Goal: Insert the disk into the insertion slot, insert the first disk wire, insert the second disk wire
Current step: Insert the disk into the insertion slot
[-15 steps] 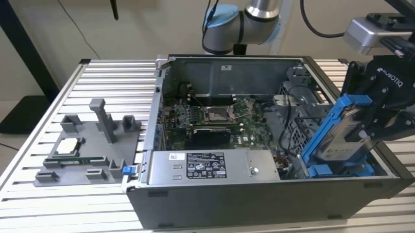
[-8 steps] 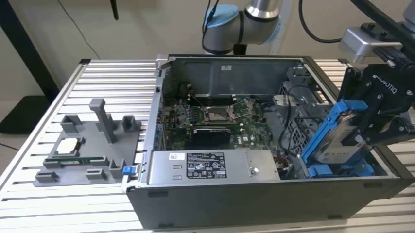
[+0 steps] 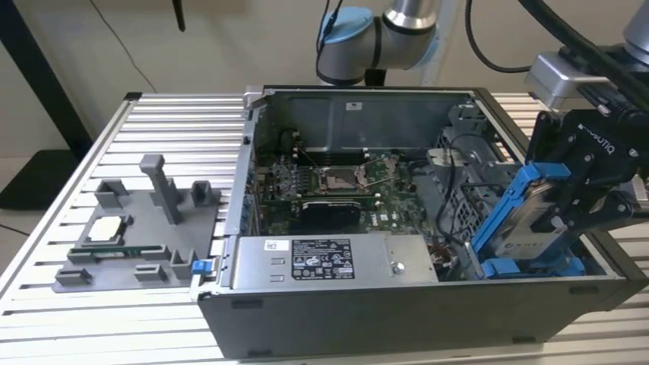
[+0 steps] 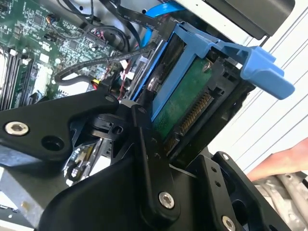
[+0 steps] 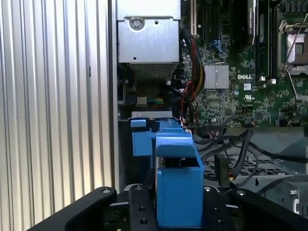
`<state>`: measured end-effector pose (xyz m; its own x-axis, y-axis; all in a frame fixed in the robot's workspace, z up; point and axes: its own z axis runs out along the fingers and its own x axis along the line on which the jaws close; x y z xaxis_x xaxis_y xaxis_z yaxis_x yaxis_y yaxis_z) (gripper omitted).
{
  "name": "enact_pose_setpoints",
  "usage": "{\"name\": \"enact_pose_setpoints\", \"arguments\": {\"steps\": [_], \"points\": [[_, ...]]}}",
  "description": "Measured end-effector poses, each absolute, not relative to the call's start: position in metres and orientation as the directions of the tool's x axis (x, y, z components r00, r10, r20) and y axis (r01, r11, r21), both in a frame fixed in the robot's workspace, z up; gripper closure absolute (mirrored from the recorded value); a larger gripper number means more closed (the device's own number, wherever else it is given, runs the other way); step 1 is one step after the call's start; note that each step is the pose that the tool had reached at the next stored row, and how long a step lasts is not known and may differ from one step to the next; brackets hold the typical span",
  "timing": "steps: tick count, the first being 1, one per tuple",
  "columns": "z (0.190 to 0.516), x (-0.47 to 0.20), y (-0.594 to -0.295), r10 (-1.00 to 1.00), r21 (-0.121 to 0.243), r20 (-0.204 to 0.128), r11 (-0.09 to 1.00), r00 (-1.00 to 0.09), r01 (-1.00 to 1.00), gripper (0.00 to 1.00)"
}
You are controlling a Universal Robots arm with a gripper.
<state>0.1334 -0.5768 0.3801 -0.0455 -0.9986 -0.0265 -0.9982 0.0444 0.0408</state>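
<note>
1. The disk (image 3: 522,228) is a flat silver drive clipped in a bright blue plastic frame. In the second wrist view you can see its green circuit-board face and a row of connector pins.
2. It's tilted up on edge at the corner of the open computer case (image 3: 335,319) nearest the camera, on the exterior view's right. The case sits on the slatted tabletop (image 3: 163,122).
3. The gripper (image 3: 568,204) is clamped on the disk, with black fingers (image 4: 148,161) pressing both faces.
4. The disk's lower end is down at the blue rails of the insertion slot (image 3: 507,268). Can't tell if it's actually seated.
5. Black cables (image 5: 231,144) run beside the slot, no idea which is which.
6. A bit of a person's hand (image 4: 284,161) is cut off at the second wrist view's edge.
</note>
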Motion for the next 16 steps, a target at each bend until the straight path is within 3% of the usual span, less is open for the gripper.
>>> {"name": "enact_pose_setpoints", "arguments": {"steps": [4, 5, 16], "points": [[0.3800, 0.1335, -0.5768, -0.999, 0.040, -0.027, 0.044, -0.045, -0.998, 1.00], [0.3800, 0.1334, -0.5768, -0.999, 0.041, -0.027, 0.044, -0.045, -0.998, 0.00], [0.3856, 0.1333, -0.5767, -0.999, 0.041, -0.027, 0.044, -0.046, -0.998, 0.00]]}}
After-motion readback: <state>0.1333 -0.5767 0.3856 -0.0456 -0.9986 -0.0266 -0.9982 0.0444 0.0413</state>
